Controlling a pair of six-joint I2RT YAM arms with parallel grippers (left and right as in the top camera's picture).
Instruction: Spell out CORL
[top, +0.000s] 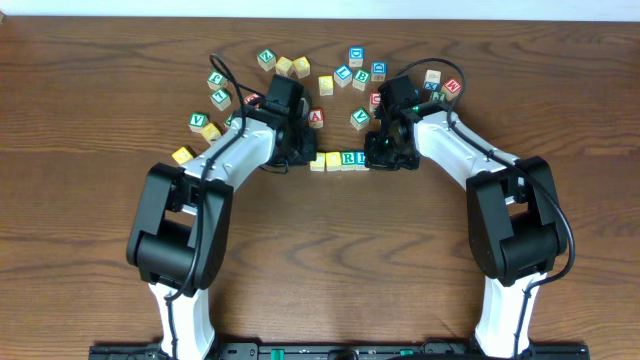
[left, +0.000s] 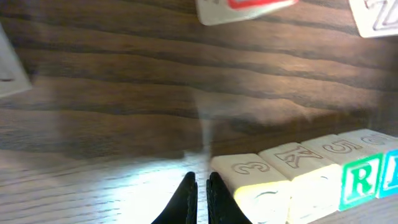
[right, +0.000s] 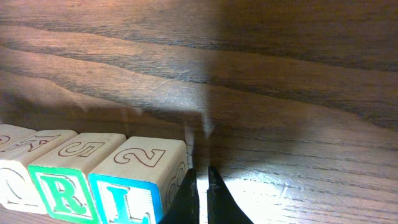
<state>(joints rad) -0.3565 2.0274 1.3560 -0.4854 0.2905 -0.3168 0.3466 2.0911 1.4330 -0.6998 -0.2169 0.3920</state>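
Note:
Four letter blocks stand in a row on the wooden table: a yellow block (top: 318, 161), a pale block (top: 333, 160), a green R block (top: 348, 158) and a blue L block (top: 361, 158). My left gripper (top: 301, 156) is shut and empty, low at the row's left end, its tips (left: 202, 182) just beside the yellow block (left: 255, 183). My right gripper (top: 379, 155) is shut and empty at the row's right end, its tips (right: 200, 175) against the side of the blue L block (right: 130, 183). The green R block (right: 65, 177) sits next to the L.
Several loose letter blocks lie scattered behind the row, among them a red A block (top: 316, 117), a green V block (top: 359, 117) and yellow blocks (top: 183, 155) at the left. A red-lettered block (left: 242, 7) lies beyond my left gripper.

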